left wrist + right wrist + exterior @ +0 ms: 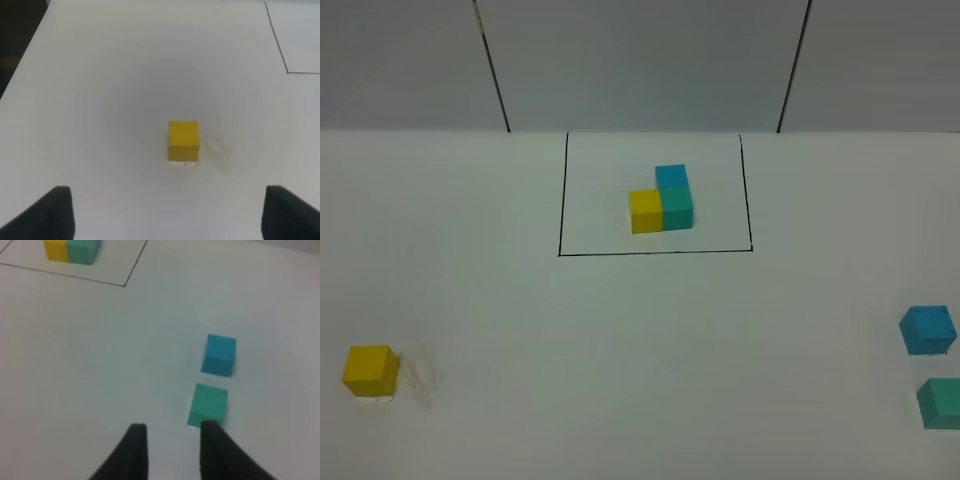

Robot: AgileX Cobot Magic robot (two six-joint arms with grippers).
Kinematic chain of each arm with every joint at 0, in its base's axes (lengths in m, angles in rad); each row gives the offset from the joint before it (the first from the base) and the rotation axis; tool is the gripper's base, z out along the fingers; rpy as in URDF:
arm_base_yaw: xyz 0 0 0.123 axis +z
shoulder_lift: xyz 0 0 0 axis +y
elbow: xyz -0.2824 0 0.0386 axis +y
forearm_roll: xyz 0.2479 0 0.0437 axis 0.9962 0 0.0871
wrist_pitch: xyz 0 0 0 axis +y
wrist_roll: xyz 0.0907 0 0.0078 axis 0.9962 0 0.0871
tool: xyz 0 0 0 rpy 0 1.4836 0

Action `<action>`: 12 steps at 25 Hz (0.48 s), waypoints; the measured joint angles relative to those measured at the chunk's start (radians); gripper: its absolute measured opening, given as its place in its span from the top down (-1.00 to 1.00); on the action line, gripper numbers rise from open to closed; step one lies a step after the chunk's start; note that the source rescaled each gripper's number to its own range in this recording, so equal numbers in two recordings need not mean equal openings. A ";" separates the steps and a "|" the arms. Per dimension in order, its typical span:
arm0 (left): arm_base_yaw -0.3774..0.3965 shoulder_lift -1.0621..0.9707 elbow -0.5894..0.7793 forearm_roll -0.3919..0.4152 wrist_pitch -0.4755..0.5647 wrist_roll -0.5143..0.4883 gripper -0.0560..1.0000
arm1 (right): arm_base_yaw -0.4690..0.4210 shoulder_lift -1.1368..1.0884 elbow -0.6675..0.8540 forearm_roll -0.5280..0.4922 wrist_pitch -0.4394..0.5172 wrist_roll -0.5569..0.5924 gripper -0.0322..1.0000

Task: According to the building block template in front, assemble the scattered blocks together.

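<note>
template [662, 200] sits in black frame [560, 200], far-mid tabletop [620, 350]. yellow cube [370, 370] near-left, ahead of L end effector [167, 215], which is spread wide & empty. blue cube [927, 330] & teal cube [942, 403] near-right, close but apart. R end effector [172, 445] has a narrow gap, holds nothing, one finger by teal cube's edge.

This looks like a robotics lab bench: a plain white tabletop [620, 380], a black drawn rectangle [655, 253] framing the building block template [662, 205], and grey partition panels [640, 60] behind that rectangle.
</note>
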State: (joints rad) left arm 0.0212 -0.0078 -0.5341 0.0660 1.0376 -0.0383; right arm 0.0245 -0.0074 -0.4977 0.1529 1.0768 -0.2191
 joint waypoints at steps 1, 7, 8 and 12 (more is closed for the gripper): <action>0.000 0.000 0.000 0.000 0.000 -0.001 -0.53 | 0.000 0.000 0.000 0.000 0.000 0.000 0.93; 0.000 0.000 0.000 0.000 0.000 -0.001 -0.53 | 0.000 0.000 0.000 0.000 0.000 0.000 0.93; 0.000 0.000 0.000 0.000 0.000 -0.001 -0.53 | 0.000 0.000 0.000 0.000 0.000 0.000 0.93; 0.000 0.000 0.000 0.000 0.000 -0.001 -0.53 | 0.000 0.000 0.000 0.000 0.000 0.000 0.93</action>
State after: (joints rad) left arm 0.0212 -0.0078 -0.5341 0.0660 1.0376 -0.0391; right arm 0.0245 -0.0074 -0.4977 0.1529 1.0768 -0.2191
